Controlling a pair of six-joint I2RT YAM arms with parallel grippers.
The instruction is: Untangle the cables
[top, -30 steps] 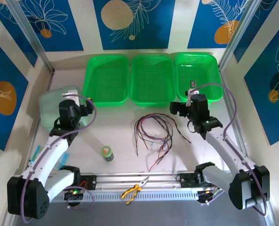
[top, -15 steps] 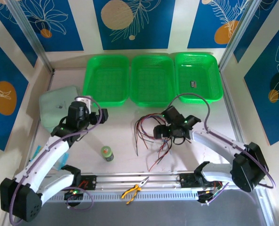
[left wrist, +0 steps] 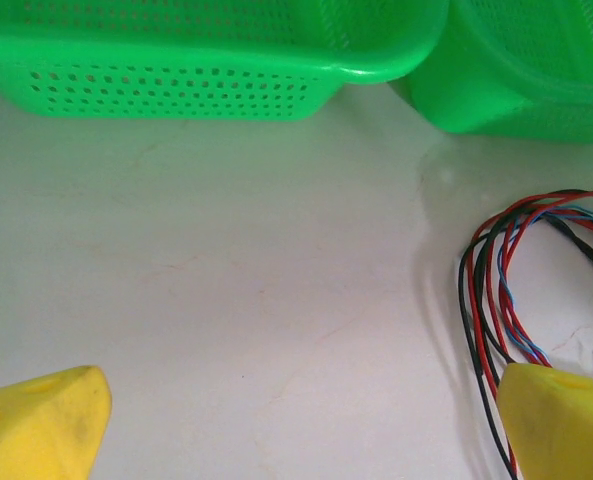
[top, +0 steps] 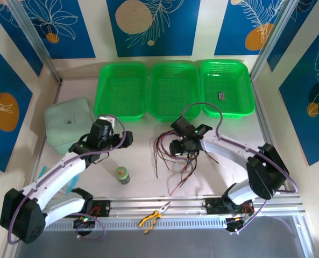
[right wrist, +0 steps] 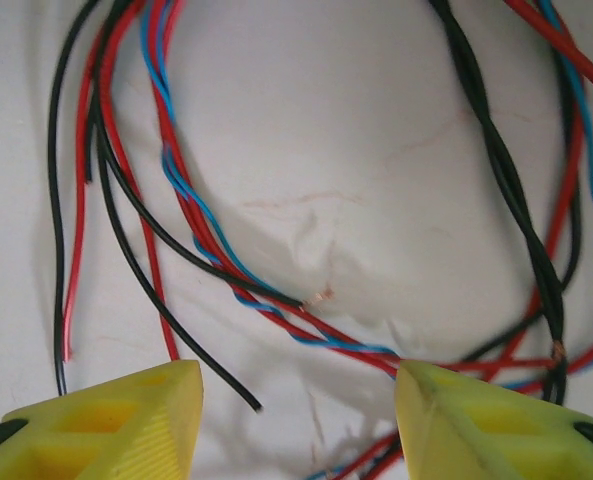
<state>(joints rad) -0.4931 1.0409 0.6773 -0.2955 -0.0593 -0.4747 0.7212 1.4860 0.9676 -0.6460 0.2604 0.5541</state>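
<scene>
The cables [top: 157,153] lie as a loose tangle of thin black, red and blue wires on the white table, in front of the middle basket. My right gripper [top: 177,148] hovers low over the tangle's upper part. In the right wrist view it [right wrist: 298,410] is open. A twisted red-blue pair [right wrist: 276,312] and a black wire end [right wrist: 256,404] lie between its yellow fingers [right wrist: 116,425], not pinched. My left gripper [top: 122,140] stands left of the tangle. In the left wrist view it [left wrist: 301,430] is open over bare table. The cable loop [left wrist: 488,290] lies by its right fingertip [left wrist: 561,420].
Three green mesh baskets [top: 121,91], [top: 174,91], [top: 226,86] line the back; the right one holds a small dark item [top: 221,95]. A pale green box [top: 68,121] sits at the left. A small green jar [top: 122,174] stands near the front, and yellow pliers [top: 154,216] lie on the rail.
My right arm swung left and down from near the right basket onto the cable tangle. My left arm reached rightward, away from the pale green box and toward the cables.
</scene>
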